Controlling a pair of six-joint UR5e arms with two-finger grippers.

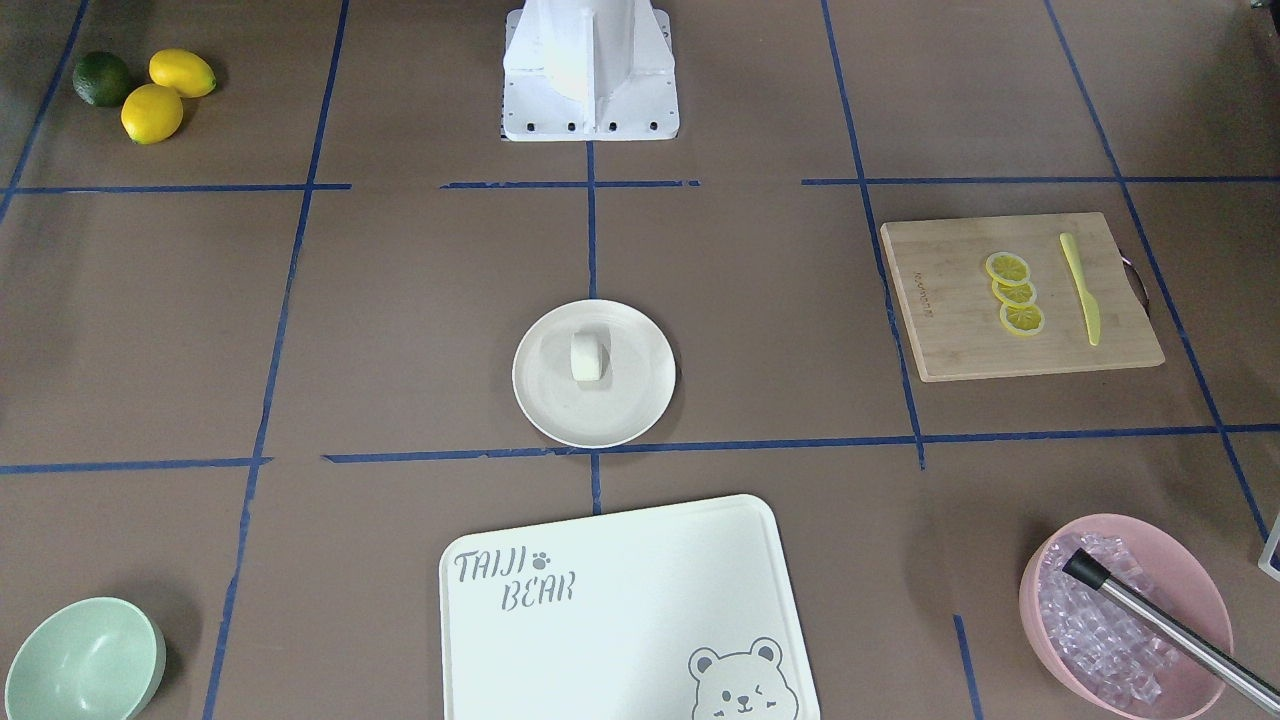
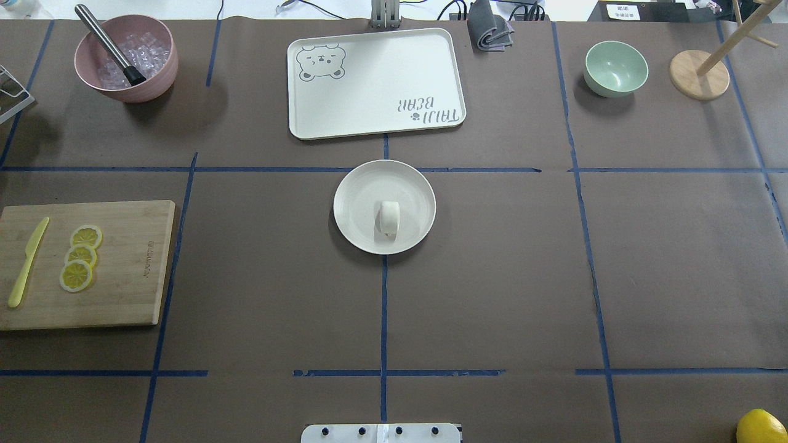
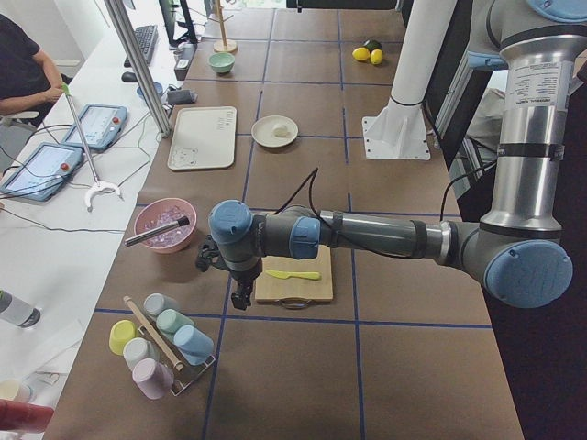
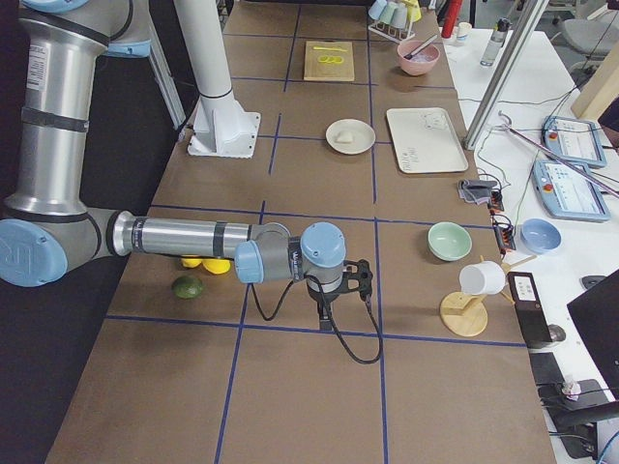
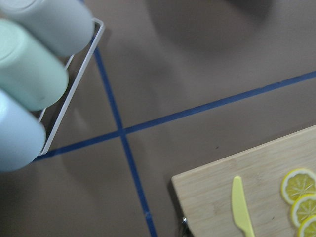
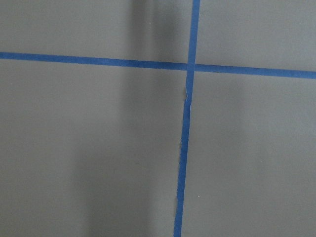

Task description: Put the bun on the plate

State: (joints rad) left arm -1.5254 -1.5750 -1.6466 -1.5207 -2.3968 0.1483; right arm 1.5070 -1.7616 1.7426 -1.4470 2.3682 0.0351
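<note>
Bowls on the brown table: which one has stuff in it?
The pink bowl: it holds clear ice cubes and a metal rod with a black tip, sticking out over its rim. The mint-green bowl is empty.

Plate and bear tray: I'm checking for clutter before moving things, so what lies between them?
No object. In the overhead view only brown table cover and blue tape separate the plate and the tray.

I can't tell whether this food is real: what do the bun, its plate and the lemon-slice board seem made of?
The bun looks smooth and matte white, perhaps foam or plastic; real dough cannot be ruled out. The plate looks like off-white plastic or ceramic, with a faint sheen. The board appears to be bamboo or wood: pale striped grain.
</note>
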